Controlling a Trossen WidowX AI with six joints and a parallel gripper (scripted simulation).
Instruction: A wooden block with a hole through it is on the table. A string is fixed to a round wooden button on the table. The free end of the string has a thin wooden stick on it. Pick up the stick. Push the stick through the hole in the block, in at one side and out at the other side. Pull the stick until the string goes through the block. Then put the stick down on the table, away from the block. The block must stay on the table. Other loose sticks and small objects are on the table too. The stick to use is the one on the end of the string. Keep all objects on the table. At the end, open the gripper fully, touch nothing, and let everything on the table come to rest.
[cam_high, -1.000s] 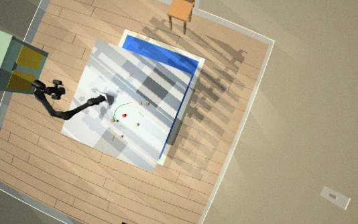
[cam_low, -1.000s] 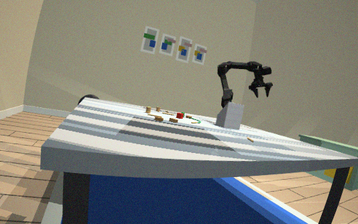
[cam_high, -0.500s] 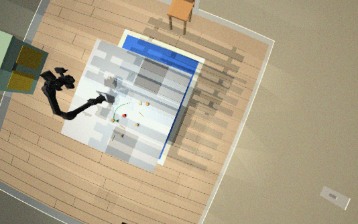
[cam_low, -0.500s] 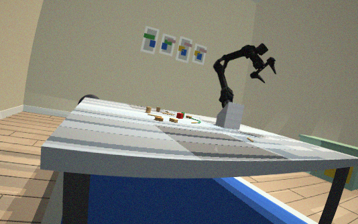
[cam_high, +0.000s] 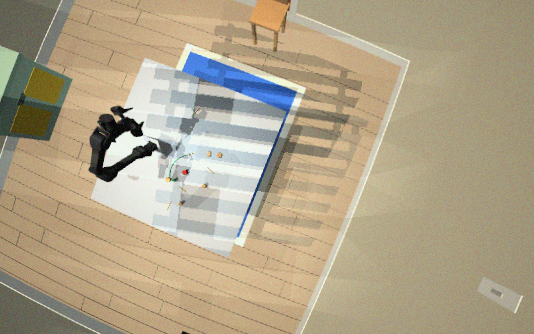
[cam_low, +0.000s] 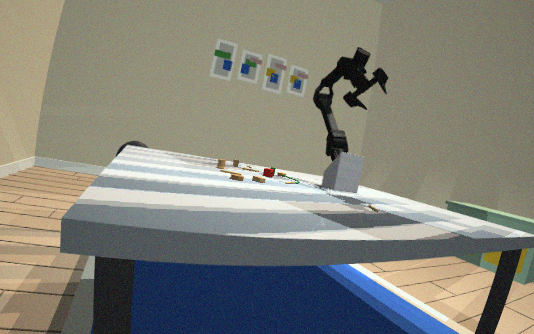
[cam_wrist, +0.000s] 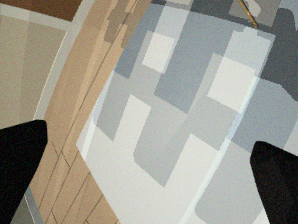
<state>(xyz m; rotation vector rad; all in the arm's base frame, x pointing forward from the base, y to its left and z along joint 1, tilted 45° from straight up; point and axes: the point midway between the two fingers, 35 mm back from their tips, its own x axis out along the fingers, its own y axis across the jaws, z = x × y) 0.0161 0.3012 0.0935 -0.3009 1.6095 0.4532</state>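
My gripper (cam_high: 131, 120) (cam_low: 371, 92) (cam_wrist: 152, 143) is open and empty, raised high above the table's edge near the arm's base. A thin green string (cam_high: 176, 162) (cam_low: 293, 179) curves across the table. One end lies by a small round wooden button (cam_high: 167, 179); the other end, near the stick, is too small to make out. A red cube (cam_high: 185, 171) (cam_low: 268, 172) sits next to the string. Small wooden pieces (cam_high: 204, 185) (cam_low: 258, 178) lie nearby; I cannot tell which one has the hole. All are far from the gripper.
Two short wooden cylinders (cam_high: 209, 154) (cam_low: 221, 163) stand further out. A loose stick (cam_high: 196, 111) (cam_low: 374, 208) (cam_wrist: 249, 15) lies apart near the table's side. The arm's grey base box (cam_low: 343, 172) stands on the table, well in from its edge. A green cabinet (cam_high: 30, 100) stands on the floor beside the table.
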